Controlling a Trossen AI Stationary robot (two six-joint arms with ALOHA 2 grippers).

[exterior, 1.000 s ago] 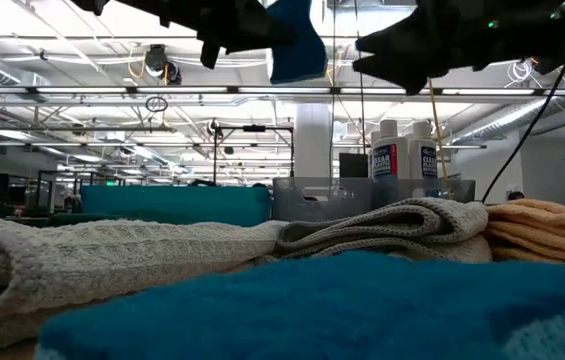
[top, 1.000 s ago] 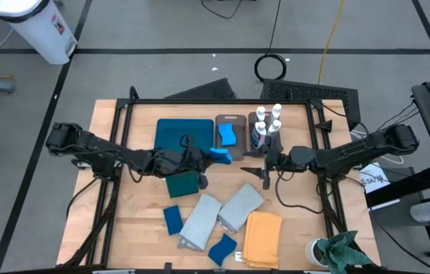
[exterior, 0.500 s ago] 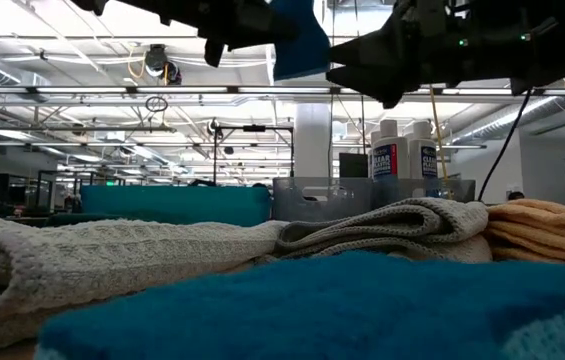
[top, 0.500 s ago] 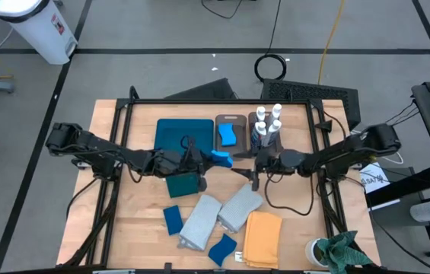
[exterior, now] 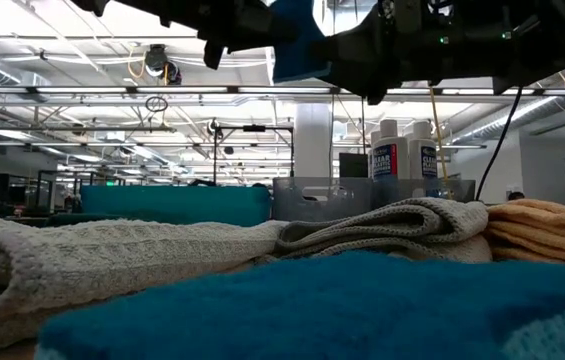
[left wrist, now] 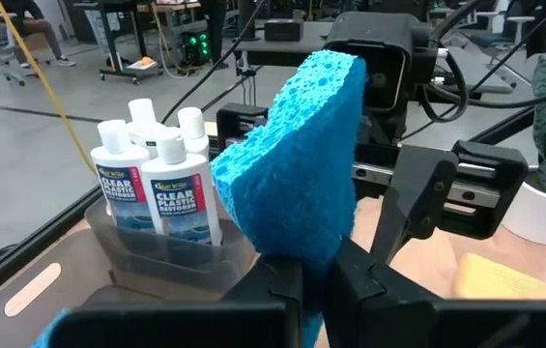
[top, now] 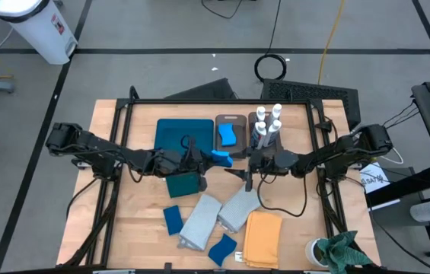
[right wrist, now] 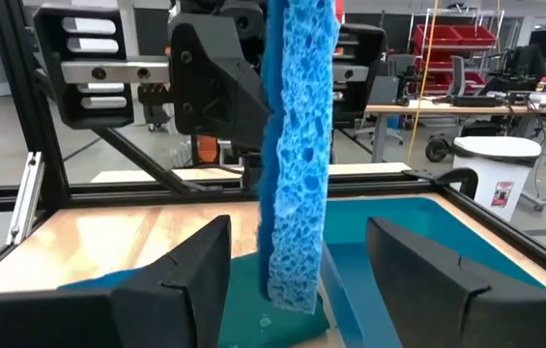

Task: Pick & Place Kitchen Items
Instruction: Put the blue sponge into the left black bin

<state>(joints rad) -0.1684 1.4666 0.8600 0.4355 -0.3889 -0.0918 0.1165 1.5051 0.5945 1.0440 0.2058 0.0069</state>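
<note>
The left gripper (top: pixel 213 158) stays clamped on a porous blue rectangular sponge (top: pixel 221 157), held above the table. The right gripper (top: pixel 239 174) has moved closer, fingers partly open, facing the sponge's free end.

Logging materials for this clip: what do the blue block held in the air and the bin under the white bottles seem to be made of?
The blue sponge, clamped in the left end effector, looks like porous cellulose or foam: matte, with open pits all over. The bin under the white bottles looks like smooth, smoky translucent plastic, since the bottle bases show through its wall.
</note>
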